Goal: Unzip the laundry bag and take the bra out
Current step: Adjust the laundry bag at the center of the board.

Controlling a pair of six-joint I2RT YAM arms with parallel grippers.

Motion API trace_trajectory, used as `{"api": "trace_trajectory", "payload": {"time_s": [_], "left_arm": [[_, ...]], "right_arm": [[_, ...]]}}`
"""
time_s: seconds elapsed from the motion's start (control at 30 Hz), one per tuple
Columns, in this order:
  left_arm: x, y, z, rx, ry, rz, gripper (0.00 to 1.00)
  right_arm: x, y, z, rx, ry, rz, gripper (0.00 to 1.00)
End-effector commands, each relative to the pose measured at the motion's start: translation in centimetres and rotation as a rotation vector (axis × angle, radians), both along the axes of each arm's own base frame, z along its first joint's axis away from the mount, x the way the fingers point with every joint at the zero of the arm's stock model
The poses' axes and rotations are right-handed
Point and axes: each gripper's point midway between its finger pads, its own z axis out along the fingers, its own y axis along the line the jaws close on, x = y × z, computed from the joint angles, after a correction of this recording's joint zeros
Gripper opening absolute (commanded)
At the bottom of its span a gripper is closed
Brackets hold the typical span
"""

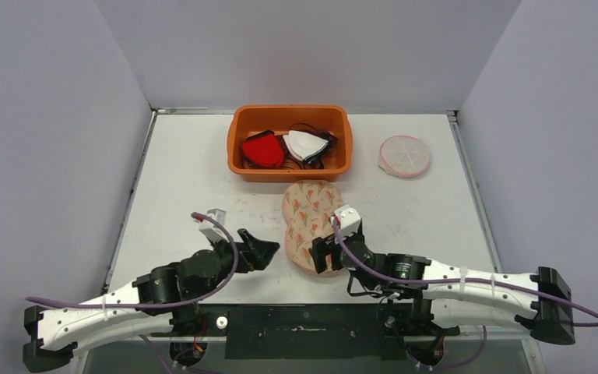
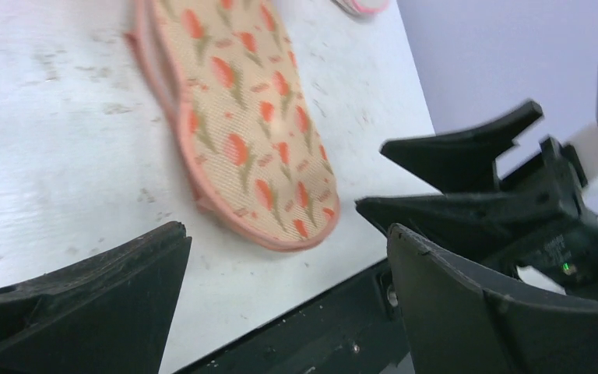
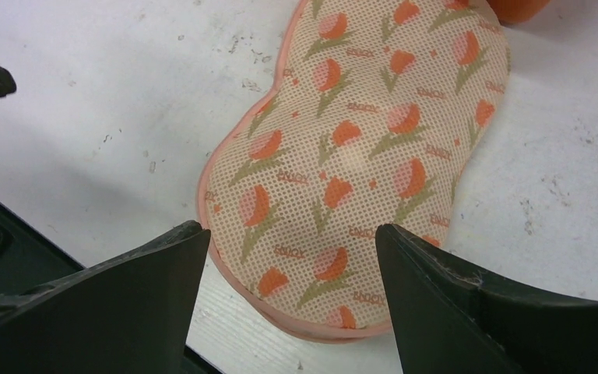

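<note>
The peanut-shaped mesh laundry bag, printed with orange tulips and trimmed in pink, is laid flat on the white table, its far end just short of the orange plastic bin. The bag appears zipped shut; its contents are hidden, and no zipper pull can be located. The left gripper is held just left of the bag's near end, jaws spread wide and empty. The right gripper is poised over that near end, jaws likewise spread, nothing pinched. Unzipping is judged not yet begun. Next, the pull must be found along the pink edge and pinched while the bag is pinned.
</note>
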Motion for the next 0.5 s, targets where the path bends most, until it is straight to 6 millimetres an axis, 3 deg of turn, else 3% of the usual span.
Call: {"api": "trace_trajectory", "payload": {"time_s": [0.0, 0.27, 0.47], "left_arm": [[1.4, 6.1, -4.2, 0.057, 0.084, 0.281, 0.99], [1.8, 8.9, -6.3, -0.002, 0.152, 0.438, 1.0], [1.6, 9.4, -7.3, 0.002, 0.187, 0.466, 1.0]], "right_arm": [[-0.4, 3.1, 1.4, -0.079, -0.063, 0.089, 0.8], [-0.8, 6.1, -0.8, -0.369, -0.199, 0.124, 0.78], [-0.9, 7.5, -2.9, -0.47, -0.207, 0.171, 0.6]]}}
